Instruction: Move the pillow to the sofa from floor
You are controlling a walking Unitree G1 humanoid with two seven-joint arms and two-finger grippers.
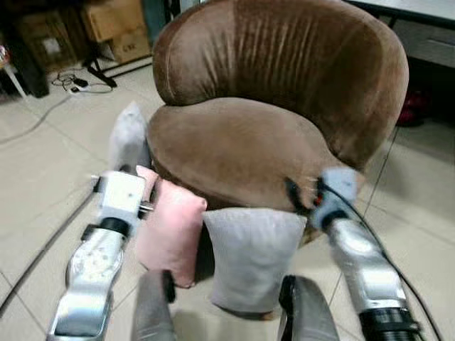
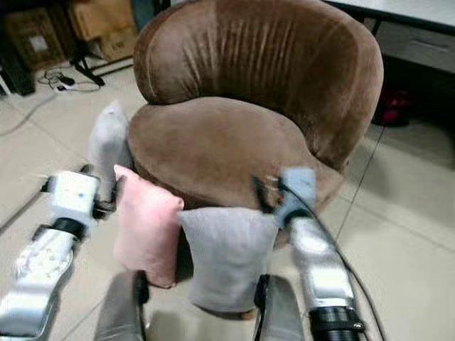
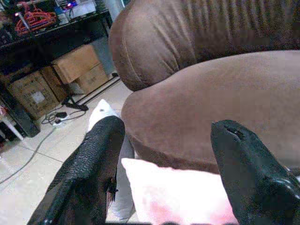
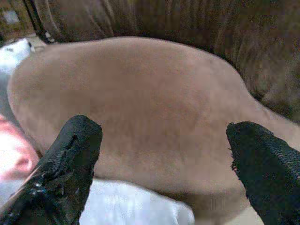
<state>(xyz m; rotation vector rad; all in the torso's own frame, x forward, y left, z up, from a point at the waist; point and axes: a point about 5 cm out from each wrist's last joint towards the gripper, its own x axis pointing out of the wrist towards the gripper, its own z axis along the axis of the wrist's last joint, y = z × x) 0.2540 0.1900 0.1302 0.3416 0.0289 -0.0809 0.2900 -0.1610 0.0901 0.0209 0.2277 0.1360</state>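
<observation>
Three pillows stand on the tiled floor against the front of the brown sofa chair: a pale grey one at its left side, a pink one and a light grey one. My left gripper is open just above the pink pillow's top edge, facing the sofa seat. My right gripper hovers at the seat's front edge above the light grey pillow. In the right wrist view, the right gripper is open and holds nothing.
Cardboard boxes and a dark shelf stand at the back left, with cables on the floor before them. A red object lies under a desk at the back right. My own legs show at the bottom.
</observation>
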